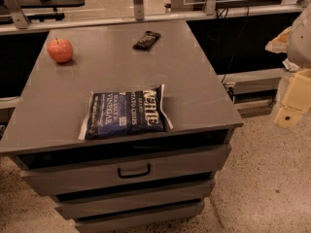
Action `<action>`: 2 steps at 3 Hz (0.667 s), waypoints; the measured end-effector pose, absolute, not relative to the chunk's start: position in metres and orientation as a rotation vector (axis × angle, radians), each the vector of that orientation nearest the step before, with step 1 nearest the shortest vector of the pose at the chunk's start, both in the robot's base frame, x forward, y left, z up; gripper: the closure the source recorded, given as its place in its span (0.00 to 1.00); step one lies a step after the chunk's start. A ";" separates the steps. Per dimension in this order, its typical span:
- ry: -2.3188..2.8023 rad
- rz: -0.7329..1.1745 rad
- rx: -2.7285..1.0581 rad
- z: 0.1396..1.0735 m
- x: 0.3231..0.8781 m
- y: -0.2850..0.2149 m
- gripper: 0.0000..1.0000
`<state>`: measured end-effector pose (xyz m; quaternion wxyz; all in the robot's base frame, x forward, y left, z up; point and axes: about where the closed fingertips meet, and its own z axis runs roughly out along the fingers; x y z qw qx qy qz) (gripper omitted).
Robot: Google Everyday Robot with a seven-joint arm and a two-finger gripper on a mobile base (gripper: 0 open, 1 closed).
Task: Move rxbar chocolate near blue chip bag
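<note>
The rxbar chocolate (146, 40) is a small black bar lying flat near the far edge of the grey cabinet top (194, 81), a little right of centre. The blue chip bag (125, 113) lies flat near the front edge, its white lettering turned sideways. The two are well apart, with bare grey top between them. My gripper (290, 111) is a cream-coloured shape at the right edge of the view, off the cabinet's right side and higher than its top, far from both things and holding nothing that I can see.
A red apple (60, 50) sits at the far left of the top. The cabinet has several drawers below, the top one with a dark handle (134, 171). A rail and a dark gap run behind the cabinet. Speckled floor lies to the right.
</note>
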<state>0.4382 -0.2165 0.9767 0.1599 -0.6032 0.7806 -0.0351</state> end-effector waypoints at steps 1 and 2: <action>2.230 -0.100 -1.723 0.977 0.438 -0.216 0.00; 2.212 -0.088 -1.696 0.975 0.450 -0.214 0.00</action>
